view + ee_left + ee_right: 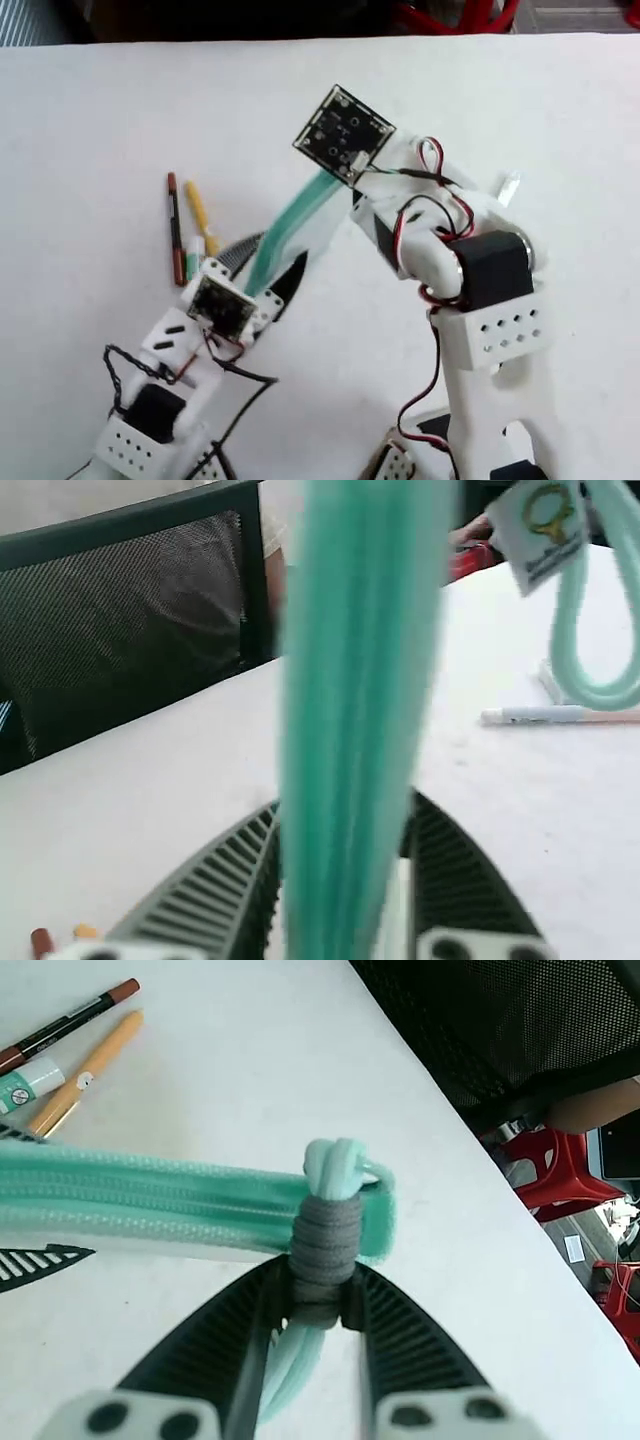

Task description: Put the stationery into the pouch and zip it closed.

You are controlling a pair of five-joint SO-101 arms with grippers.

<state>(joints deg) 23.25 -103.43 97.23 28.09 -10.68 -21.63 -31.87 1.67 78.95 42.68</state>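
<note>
Your left pincer [345, 805] is clamped on the near-left end of the green pouch [290, 225]. Your right pincer [322, 1280] grips its pull cord [325, 1235] at the far-right end. Pens [176, 230] lie on the surface [520, 100] just left.

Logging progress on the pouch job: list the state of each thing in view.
Teal fabric pouch: held between both grippers, zip state unclear.
Left gripper: shut on the pouch.
Right gripper: shut on the grey-wrapped pull cord.
Brown marker: on the white table, outside the pouch.
Yellow pen: beside it, also outside.
</note>
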